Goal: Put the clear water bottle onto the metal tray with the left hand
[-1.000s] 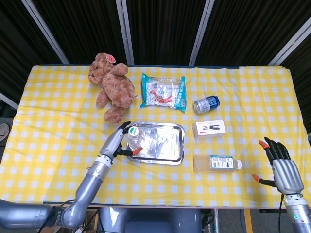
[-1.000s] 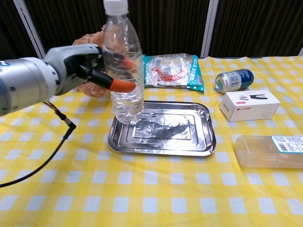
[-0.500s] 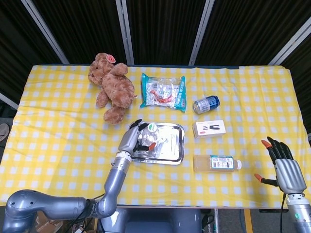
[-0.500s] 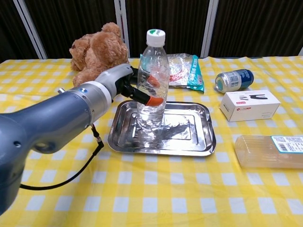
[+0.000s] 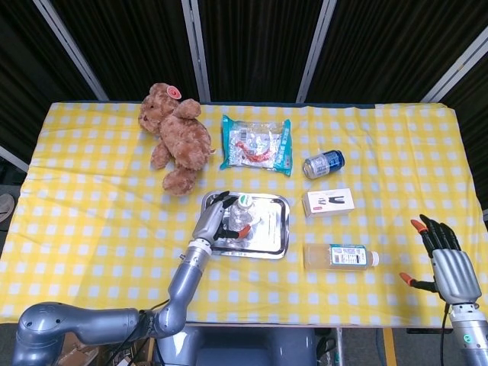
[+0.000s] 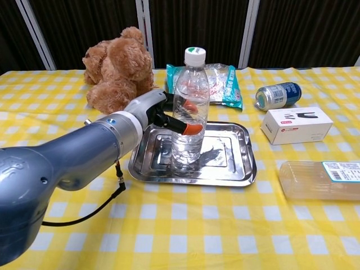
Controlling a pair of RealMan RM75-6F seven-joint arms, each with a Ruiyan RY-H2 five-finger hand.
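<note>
Chest view: left hand (image 6: 160,115) wrapped round the clear plastic water bottle (image 6: 189,112), upright on the shiny metal tray (image 6: 236,169) near the table's middle. Probably keeping it steady. Right hand (image 5: 446,263) spread, empty.

Clear water bottle (image 6: 190,109) stands upright on the metal tray (image 6: 233,169), left hand (image 6: 158,112) at its left side. Brown teddy bear (image 6: 117,66) behind-left of tray, white box (image 6: 296,125) to its right (blue can (image 6: 277,94) behind the box).
</note>
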